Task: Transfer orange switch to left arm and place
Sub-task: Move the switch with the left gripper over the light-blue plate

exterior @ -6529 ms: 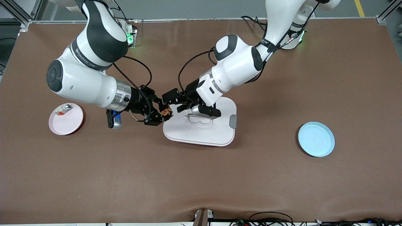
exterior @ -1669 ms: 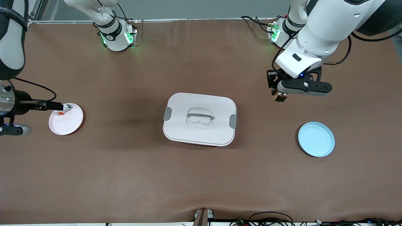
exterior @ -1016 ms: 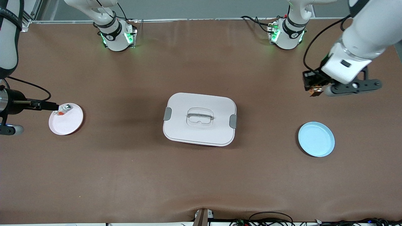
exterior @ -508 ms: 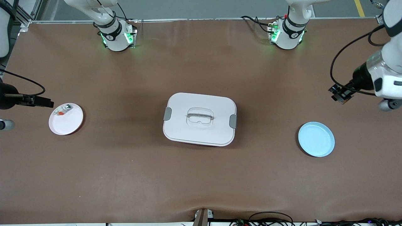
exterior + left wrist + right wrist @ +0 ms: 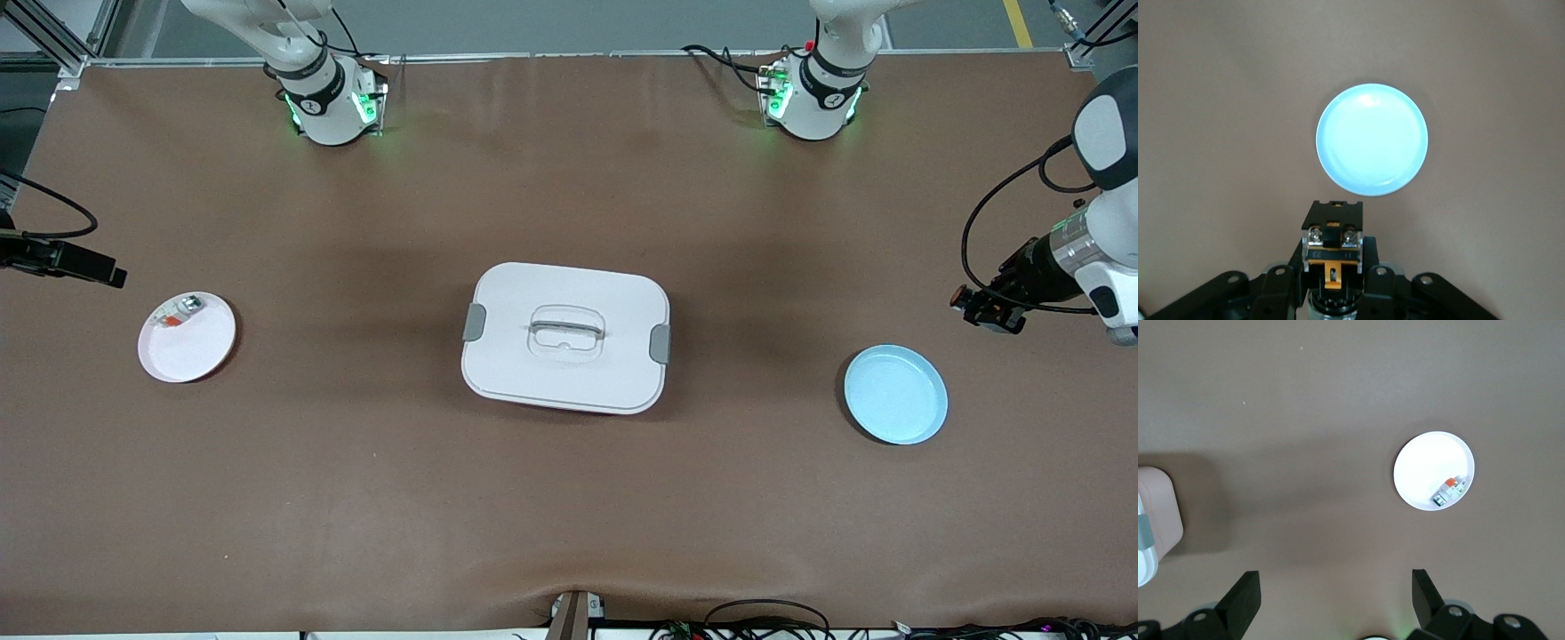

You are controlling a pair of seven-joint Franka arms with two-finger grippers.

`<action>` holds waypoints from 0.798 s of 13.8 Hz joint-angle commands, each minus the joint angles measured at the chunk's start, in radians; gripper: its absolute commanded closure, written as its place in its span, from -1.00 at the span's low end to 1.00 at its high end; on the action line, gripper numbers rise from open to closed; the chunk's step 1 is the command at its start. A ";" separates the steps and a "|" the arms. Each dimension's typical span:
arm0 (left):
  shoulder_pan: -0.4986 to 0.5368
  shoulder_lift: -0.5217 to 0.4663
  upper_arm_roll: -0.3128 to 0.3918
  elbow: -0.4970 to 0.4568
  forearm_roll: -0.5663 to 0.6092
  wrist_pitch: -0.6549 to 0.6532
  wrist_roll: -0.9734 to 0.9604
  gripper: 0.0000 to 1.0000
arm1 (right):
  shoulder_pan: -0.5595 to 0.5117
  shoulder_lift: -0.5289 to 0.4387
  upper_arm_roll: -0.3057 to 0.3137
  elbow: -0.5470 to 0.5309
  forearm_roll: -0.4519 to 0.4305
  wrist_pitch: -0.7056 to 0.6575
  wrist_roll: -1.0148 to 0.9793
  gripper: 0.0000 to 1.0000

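- Two black two-finger grippers are up over the brown table [image 5: 356, 498], one at each end.
- Left gripper [image 5: 1333, 283]: clamped on the small black orange switch [image 5: 1332, 247], held over bare table close beside the round pale-blue plate [image 5: 895, 395].
- Right gripper [image 5: 1335, 597]: fingers [image 5: 1245, 593] spread wide and empty, over bare table near the round pink plate [image 5: 188, 337], which carries a small silver-and-clear part [image 5: 179, 311].
- Large white rounded plastic box [image 5: 565, 336] with grey side clips: mid-table, well apart from both grippers.
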 commanded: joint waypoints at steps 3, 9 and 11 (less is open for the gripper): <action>0.036 0.010 -0.012 -0.134 0.004 0.183 -0.114 0.98 | 0.000 -0.064 0.019 -0.044 0.005 0.021 0.011 -1.00; 0.070 0.106 -0.011 -0.169 0.004 0.351 -0.233 1.00 | 0.029 -0.101 0.016 -0.073 -0.034 0.040 -0.107 -1.00; 0.069 0.142 -0.011 -0.179 0.007 0.437 -0.332 1.00 | 0.026 -0.122 0.016 -0.101 -0.034 0.047 -0.106 -1.00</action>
